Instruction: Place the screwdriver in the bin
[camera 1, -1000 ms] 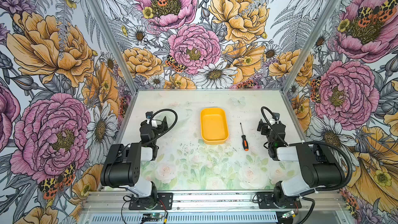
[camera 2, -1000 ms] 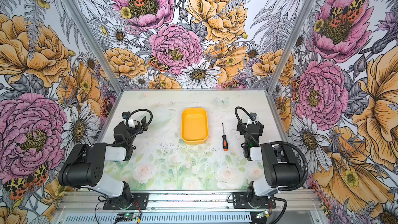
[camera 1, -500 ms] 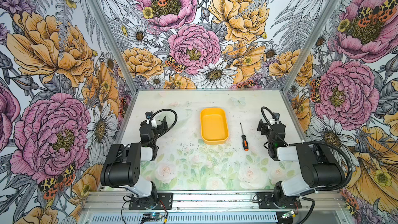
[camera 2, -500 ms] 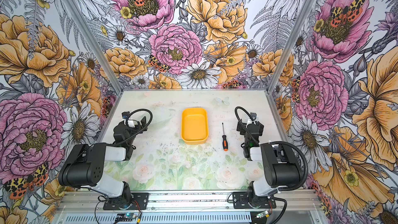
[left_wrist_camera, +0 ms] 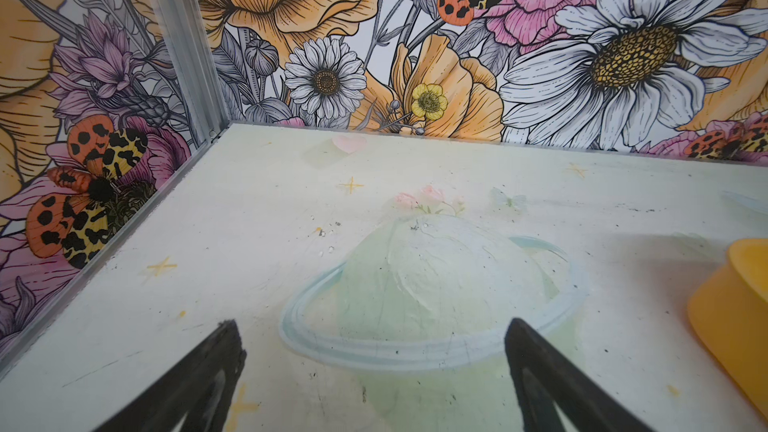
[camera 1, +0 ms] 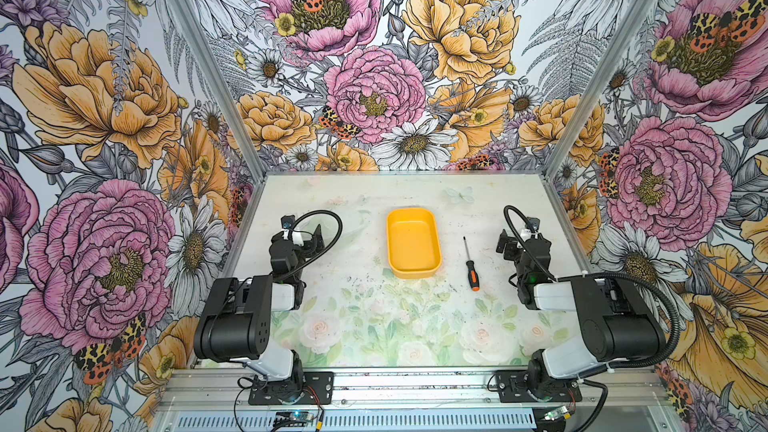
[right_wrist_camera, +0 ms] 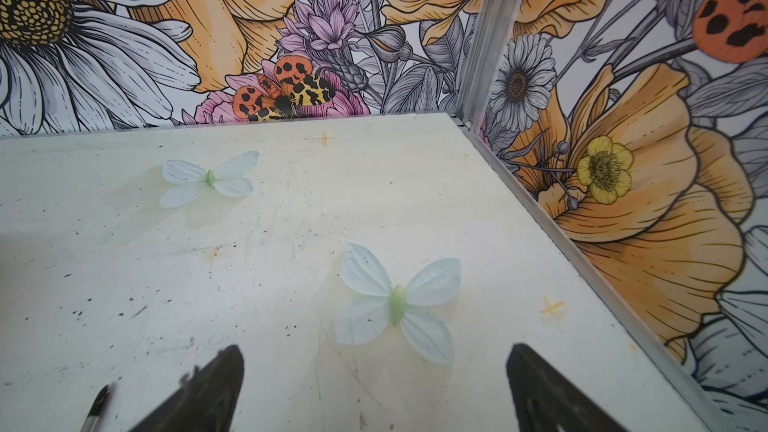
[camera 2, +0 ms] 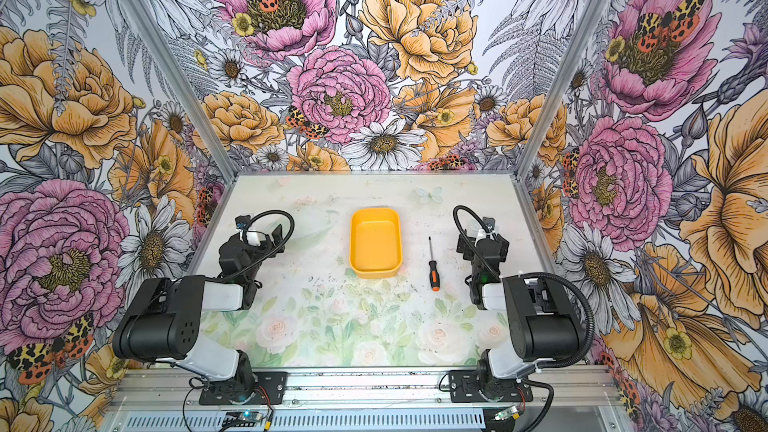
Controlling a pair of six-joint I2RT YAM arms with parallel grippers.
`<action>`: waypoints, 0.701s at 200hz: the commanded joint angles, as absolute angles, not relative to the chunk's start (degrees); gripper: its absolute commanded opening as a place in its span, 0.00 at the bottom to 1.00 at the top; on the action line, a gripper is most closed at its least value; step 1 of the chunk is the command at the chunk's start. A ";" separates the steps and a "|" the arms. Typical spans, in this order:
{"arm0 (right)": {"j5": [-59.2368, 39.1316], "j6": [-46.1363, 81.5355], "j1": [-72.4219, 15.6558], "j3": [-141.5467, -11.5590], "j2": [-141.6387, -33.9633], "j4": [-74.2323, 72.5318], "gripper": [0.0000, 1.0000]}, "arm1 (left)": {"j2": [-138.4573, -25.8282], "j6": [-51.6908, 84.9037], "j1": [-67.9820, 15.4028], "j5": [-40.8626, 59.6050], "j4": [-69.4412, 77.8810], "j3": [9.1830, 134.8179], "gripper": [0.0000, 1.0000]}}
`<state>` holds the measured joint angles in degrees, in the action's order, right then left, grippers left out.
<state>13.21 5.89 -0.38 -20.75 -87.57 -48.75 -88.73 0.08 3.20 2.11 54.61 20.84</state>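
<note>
Both top views: one bin (camera 1: 412, 243) mid-table; one screwdriver (camera 1: 469, 264) flat on the table (camera 1: 374, 317) just right of it, not touching, handle toward the robot. Two grippers: left gripper (left_wrist_camera: 372, 330) and right gripper (right_wrist_camera: 374, 353), both spread wide, holding nothing. Blurred sliver at the right wrist view's edge, probably the shaft.

Wrist views cut off the bin (left_wrist_camera: 735, 305) and blurred screwdriver (right_wrist_camera: 99, 405).
</note>
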 commanded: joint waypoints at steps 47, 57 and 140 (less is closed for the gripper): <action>12.55 4.83 -0.60 -23.01 -78.26 -40.55 0.96 | -79.78 -1.28 2.81 6.03 53.13 18.17 0.99; 13.15 6.15 -0.70 -24.79 -74.11 -33.31 0.94 | -76.36 -2.06 1.83 5.39 48.39 18.80 0.99; -11.11 20.28 -3.12 -39.75 -62.02 11.95 0.89 | -51.04 9.46 -7.45 2.97 17.24 24.00 0.99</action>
